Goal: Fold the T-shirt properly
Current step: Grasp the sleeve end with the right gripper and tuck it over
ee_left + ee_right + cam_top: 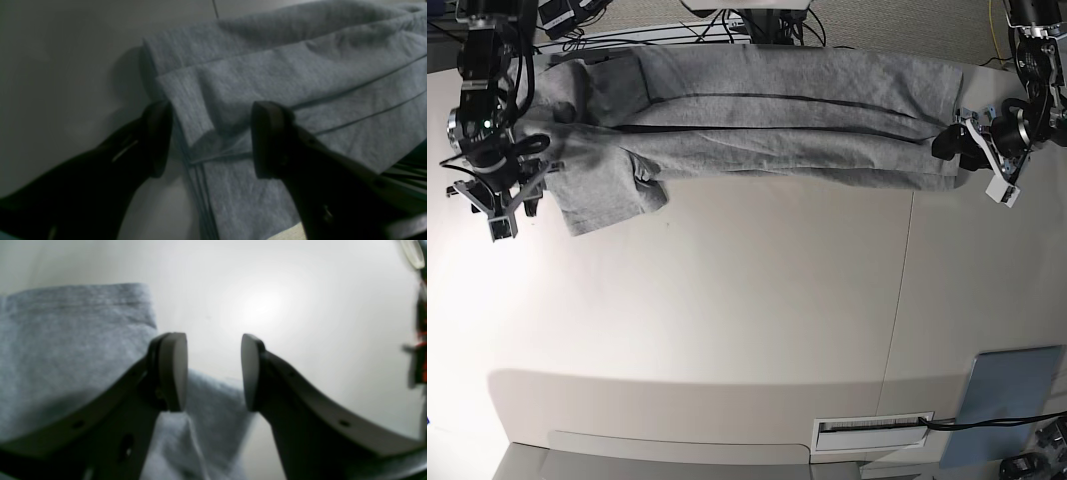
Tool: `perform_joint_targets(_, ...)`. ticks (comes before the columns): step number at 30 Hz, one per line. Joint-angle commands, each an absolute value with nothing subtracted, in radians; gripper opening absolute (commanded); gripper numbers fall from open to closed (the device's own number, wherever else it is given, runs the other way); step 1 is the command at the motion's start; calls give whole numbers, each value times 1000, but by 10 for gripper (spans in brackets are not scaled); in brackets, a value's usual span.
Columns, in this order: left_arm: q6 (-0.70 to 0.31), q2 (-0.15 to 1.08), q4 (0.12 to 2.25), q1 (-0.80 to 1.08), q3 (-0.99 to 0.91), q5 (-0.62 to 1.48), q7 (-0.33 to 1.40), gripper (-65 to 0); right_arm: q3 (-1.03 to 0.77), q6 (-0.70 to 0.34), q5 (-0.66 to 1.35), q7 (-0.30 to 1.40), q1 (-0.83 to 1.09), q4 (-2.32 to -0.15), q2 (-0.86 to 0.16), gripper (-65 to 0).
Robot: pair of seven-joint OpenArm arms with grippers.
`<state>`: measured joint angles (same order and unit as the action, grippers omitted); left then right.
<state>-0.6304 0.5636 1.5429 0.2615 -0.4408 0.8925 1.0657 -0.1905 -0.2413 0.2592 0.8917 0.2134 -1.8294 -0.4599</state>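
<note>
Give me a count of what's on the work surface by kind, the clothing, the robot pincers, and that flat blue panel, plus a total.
T-shirt: 1, grey, laid out lengthwise
Robot pincers: 2, left pincer and right pincer, both open
Flat blue panel: 1, near the table's corner
Total: 4

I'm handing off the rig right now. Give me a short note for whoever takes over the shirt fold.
Left gripper: open, holding nothing, at the folded end of the T-shirt.
Right gripper: open, holding nothing, beside the sleeve end.
The T-shirt lies in a long band along the far edge of the table, one sleeve sticking out toward the near side.
Done: lengthwise fold laid down.
Left: tuck that sleeve in, then fold the band across into a compact stack.
</note>
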Motion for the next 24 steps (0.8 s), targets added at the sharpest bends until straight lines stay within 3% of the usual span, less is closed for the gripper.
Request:
perform_joint_targets(1, -634, 587, 1559, 255, -450, 914, 1050, -272, -198, -250, 276, 878, 165, -1819, -464, -390)
perform_joint_targets(12, -634, 585, 1559, 252, -450, 914, 1020, -272, -197, -390, 447, 1023, -155, -1379, -412, -390)
perform_joint_targets(18, -634, 585, 1559, 252, -450, 913, 1020, -272, -197, -502, 506, 1004, -212, -1207, -410, -390)
perform_joint_targets(24, -634, 585, 1559, 252, -450, 914, 1013, -272, -197, -558, 527, 1063, -211, -1169, -400, -396)
